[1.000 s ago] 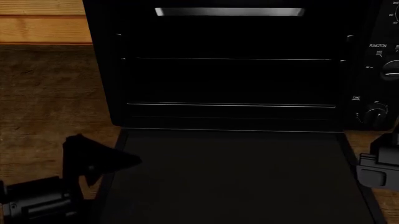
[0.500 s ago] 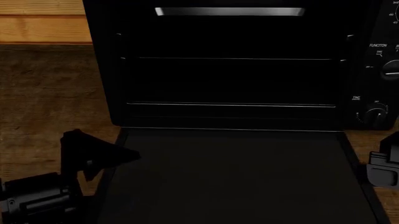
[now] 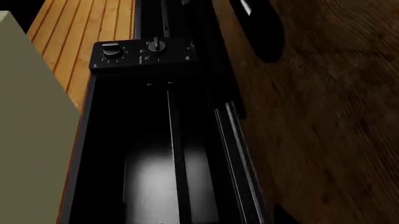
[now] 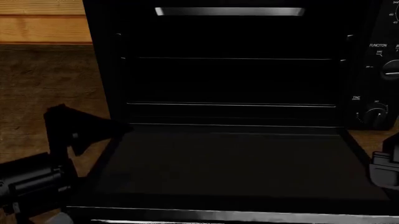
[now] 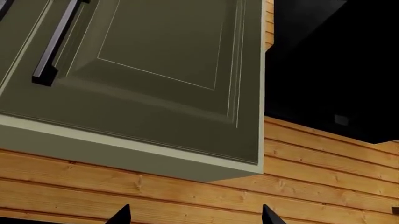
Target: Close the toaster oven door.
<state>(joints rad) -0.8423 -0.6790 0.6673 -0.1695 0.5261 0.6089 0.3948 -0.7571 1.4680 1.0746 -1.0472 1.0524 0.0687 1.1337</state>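
The toaster oven fills the head view, its inside dark, with wire racks and a knob panel at the right. The toaster oven door hangs open toward me, tilted slightly up, its silver bar handle along the near edge. My left gripper is at the door's left edge and looks open; I cannot tell if it touches. The left wrist view looks along the oven's inside and the door's edge. My right gripper is open and empty, off the door's right side.
The oven stands on a dark wooden counter against a light plank wall. The right wrist view faces a pale green cabinet front with a black handle above wooden planks.
The door's near edge has risen, and its silver handle has come into view at the bottom. My left gripper has moved left and up beside the door. The right gripper has barely moved.
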